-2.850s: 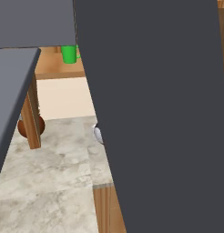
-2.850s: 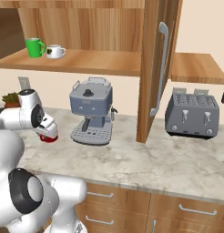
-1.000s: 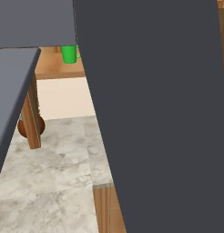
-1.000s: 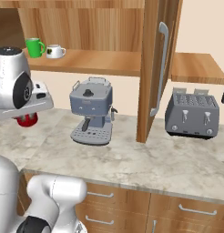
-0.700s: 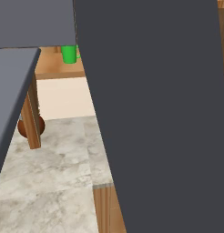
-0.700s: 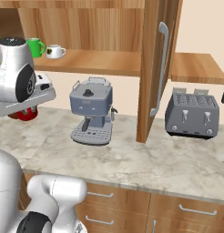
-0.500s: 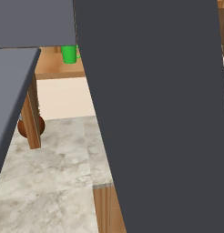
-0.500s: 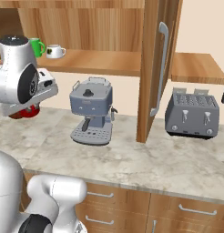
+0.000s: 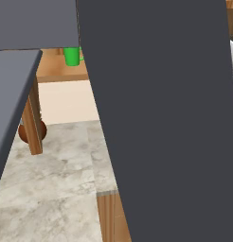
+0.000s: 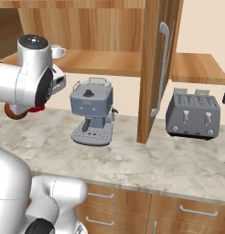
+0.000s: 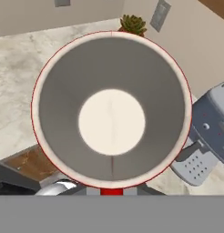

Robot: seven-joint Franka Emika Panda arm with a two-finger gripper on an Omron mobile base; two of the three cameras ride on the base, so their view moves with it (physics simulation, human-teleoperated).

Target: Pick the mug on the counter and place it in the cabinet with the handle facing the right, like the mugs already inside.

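The robot's big white arm (image 10: 29,77) is on the left in the right base view, lifted up in front of the cabinet shelf (image 10: 100,61). A bit of red peeks out just under the arm. That is the mug (image 10: 38,108), and it is up in the air, above the counter (image 10: 132,155).

In the hand view the mug (image 11: 111,111) is very close. You look right down into it: a pale rim, a grey inside and a light round bottom, with a thin red edge all around. The gripper is closed tight, and the mug sits right in front of it, so it looks like the gripper is holding the mug.

A grey coffee machine (image 10: 93,116) stands on the counter, just right of the arm. A grey toaster (image 10: 193,113) stands far to the right. A white cup (image 10: 57,51) sits on the shelf. In the left base view, a green cup (image 9: 71,56) sits on that shelf too.
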